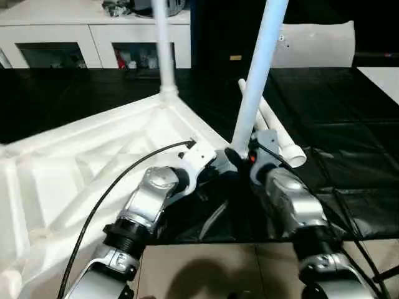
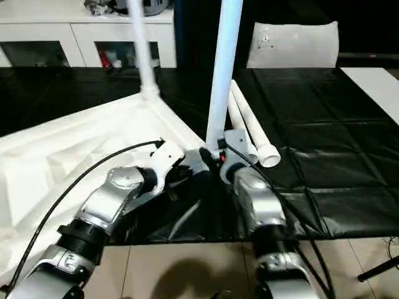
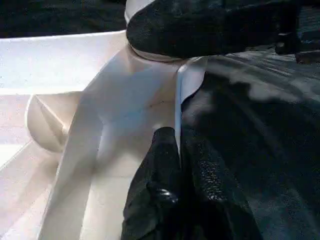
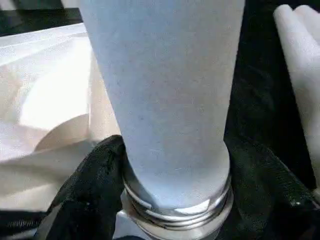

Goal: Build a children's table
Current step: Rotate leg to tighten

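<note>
The white table top (image 1: 75, 168) lies upside down on the black mat, its ribbed underside facing up. One leg (image 1: 163, 43) stands upright in the far corner socket. A second leg (image 1: 259, 68) stands tilted at the near right corner; my right gripper (image 1: 240, 156) is shut on its base, fingers (image 4: 90, 180) on both sides just above the threaded end (image 4: 175, 212). My left gripper (image 3: 179, 150) is shut on the top's thin rim (image 3: 178, 100) right beside that corner. Two loose legs (image 2: 252, 124) lie on the mat just behind the right gripper.
A low white cabinet (image 1: 93, 37) with open shelves lines the back. A flat white panel (image 1: 315, 43) with a small round mark leans at the back right. The black mat (image 1: 349, 124) stretches to the right, and tiled floor (image 1: 218, 268) begins at its near edge.
</note>
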`<state>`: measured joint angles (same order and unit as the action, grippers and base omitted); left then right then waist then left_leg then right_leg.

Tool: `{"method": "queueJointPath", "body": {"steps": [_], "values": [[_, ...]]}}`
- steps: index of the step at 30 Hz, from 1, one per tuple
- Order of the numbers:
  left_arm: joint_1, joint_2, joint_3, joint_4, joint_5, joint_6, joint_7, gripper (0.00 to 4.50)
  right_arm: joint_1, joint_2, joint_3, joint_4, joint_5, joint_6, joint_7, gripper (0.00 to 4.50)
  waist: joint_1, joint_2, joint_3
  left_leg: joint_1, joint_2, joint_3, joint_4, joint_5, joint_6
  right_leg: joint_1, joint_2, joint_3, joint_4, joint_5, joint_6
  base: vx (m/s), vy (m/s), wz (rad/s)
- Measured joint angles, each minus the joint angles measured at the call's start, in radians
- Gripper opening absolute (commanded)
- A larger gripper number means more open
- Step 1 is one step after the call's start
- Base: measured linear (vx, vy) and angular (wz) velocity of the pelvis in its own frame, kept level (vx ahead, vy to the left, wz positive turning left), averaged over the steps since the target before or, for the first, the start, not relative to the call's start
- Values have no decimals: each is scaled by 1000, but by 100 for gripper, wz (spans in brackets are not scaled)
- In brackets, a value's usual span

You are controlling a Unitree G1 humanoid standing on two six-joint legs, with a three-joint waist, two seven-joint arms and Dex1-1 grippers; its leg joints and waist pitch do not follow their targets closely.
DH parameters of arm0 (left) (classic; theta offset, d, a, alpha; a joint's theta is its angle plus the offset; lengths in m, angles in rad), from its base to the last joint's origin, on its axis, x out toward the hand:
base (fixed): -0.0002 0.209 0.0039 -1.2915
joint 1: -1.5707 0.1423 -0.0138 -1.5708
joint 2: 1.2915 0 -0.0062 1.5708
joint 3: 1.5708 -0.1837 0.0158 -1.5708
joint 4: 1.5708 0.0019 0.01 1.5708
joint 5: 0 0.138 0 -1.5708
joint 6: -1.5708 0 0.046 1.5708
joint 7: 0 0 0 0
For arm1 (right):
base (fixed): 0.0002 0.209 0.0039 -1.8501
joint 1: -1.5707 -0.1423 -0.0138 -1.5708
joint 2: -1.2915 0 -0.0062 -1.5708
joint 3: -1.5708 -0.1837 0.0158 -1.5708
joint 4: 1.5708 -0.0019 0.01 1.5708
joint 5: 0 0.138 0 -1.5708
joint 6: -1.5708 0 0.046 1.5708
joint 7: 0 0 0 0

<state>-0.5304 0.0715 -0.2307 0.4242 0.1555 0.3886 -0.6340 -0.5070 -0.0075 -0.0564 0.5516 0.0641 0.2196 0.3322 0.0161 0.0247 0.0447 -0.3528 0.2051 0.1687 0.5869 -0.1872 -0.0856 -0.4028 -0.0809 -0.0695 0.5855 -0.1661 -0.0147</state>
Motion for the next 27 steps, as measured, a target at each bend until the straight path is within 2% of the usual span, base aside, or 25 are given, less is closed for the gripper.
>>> {"method": "queueJointPath", "body": {"steps": [2,3,4,8,12,15,20,27], "values": [[0,18,-2,-1,7,-18,3,0,11,24,-5,-11,7,-17,1,348,-1,0,0,-2,1,1,-6,0,0,-1,1,0,0,1,0,0,0,0],[0,26,-3,-2,8,-26,1,0,24,27,-4,-25,8,-23,6,379,-1,0,0,-2,1,1,-9,0,-1,-2,2,0,0,0,1,0,0,0],[0,36,-3,-3,8,-36,-5,0,38,27,-3,-39,10,-30,19,387,0,0,0,-2,2,1,-11,0,-1,-3,3,-1,0,0,1,0,0,0],[0,79,-8,-6,7,-76,-39,0,90,17,26,-102,30,-44,97,406,0,0,0,-5,3,1,-16,0,0,-8,6,-1,1,0,-3,0,0,0],[3,147,-15,-5,-18,-145,-134,0,174,-73,65,-197,76,-50,257,447,17,0,0,-14,3,2,-14,3,4,-16,5,-1,1,0,-3,0,0,0],[7,189,-22,9,-35,-202,-204,0,198,-119,62,-228,99,-47,332,447,25,0,0,-14,3,3,-11,3,4,-16,4,-1,3,0,-4,0,0,0],[2,263,-44,59,-67,-325,-361,0,212,-256,69,-302,147,-45,515,447,47,-2,1,-12,2,3,-4,-1,-1,-14,2,0,7,1,-4,0,0,0],[-32,324,-79,126,-85,-427,-522,0,204,-375,103,-312,182,-14,718,447,52,-2,1,-12,2,3,0,0,-2,-12,2,0,10,1,-1,0,0,0]]}}
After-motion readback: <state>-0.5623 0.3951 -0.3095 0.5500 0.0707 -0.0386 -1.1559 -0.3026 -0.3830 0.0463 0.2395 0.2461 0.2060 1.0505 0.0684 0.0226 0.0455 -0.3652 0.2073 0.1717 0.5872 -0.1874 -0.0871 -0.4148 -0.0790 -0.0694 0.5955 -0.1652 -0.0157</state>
